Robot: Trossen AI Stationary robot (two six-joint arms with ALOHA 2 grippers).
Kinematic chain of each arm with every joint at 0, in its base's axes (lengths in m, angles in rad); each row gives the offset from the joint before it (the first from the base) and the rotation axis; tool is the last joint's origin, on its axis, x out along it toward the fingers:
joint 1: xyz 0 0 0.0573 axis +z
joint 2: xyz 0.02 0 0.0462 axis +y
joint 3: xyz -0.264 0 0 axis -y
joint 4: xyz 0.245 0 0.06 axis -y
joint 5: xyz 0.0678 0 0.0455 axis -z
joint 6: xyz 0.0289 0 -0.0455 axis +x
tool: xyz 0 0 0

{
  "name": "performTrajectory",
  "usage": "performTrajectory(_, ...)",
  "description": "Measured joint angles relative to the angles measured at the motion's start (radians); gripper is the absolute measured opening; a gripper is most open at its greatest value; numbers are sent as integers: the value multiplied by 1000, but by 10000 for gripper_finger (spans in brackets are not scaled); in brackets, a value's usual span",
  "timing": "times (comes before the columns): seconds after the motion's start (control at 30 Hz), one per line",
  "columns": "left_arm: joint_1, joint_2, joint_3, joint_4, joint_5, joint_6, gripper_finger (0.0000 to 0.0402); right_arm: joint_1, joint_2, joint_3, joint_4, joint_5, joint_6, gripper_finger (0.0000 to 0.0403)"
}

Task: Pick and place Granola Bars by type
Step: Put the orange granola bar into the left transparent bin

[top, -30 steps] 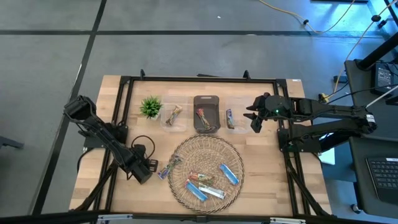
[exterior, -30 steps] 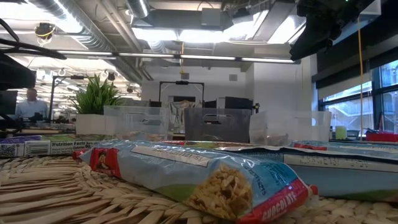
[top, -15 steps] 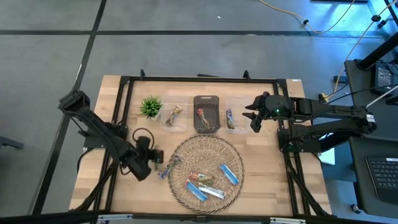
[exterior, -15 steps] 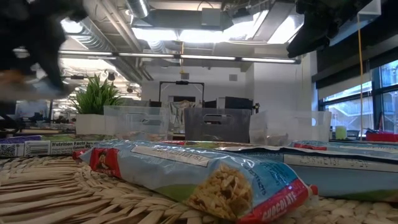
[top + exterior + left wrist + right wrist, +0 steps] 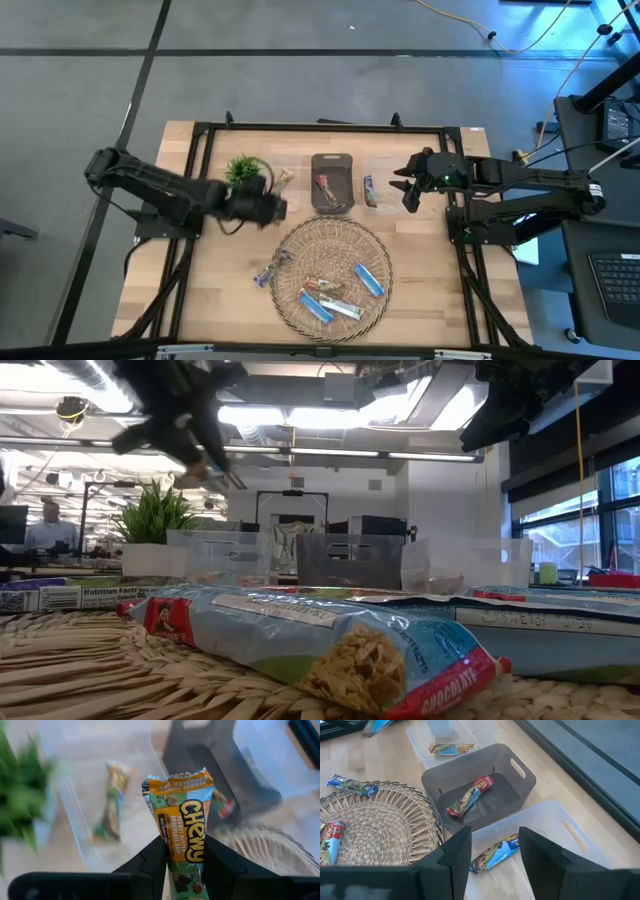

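One green-tan granola bar (image 5: pixel 184 840) is sitting clamped between the fingers of my left gripper (image 5: pixel 185 865), and I am holding it above the clear bin on the left (image 5: pixel 278 190), just beside the potted plant (image 5: pixel 242 170). One similar bar (image 5: pixel 112 802) is lying inside this bin. The grey bin (image 5: pixel 480 787) in the middle is holding a red bar (image 5: pixel 470 795), and the clear bin on the right (image 5: pixel 540 845) is holding a blue bar (image 5: pixel 495 854). Several bars (image 5: pixel 330 295) are lying on the woven mat (image 5: pixel 330 240), and one blue bar (image 5: pixel 270 270) is lying at its edge. My right gripper (image 5: pixel 408 185) is hovering with fingers apart, empty, beside the right bin.
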Motion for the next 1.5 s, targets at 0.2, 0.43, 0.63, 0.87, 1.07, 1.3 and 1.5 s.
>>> performTrajectory(0.2, 200, 4, 7, 25, 56, 178, 97, 0, 0, 0, 0, 0, 2, 166)
performTrajectory(0.43, 313, 74, 7, 101, 59, 289, 97, 0, 0, 0, 0, 0, 2, 166)
performTrajectory(0.63, 354, 161, 7, 202, 108, 356, 97, 0, 0, 0, 0, 0, 3, 166)
performTrajectory(0.87, 372, 254, 7, 197, 111, 363, 97, 0, 0, 0, 0, 0, 3, 166)
performTrajectory(1.07, 372, 308, 7, 196, 112, 363, 97, 0, 0, 0, -1, 0, 3, 166)
performTrajectory(1.3, 372, 328, 7, 196, 113, 363, 97, 0, 0, 0, -2, -1, 3, 166)
performTrajectory(1.5, 372, 327, 7, 197, 129, 362, 97, 0, 0, 0, -2, -1, 3, 166)
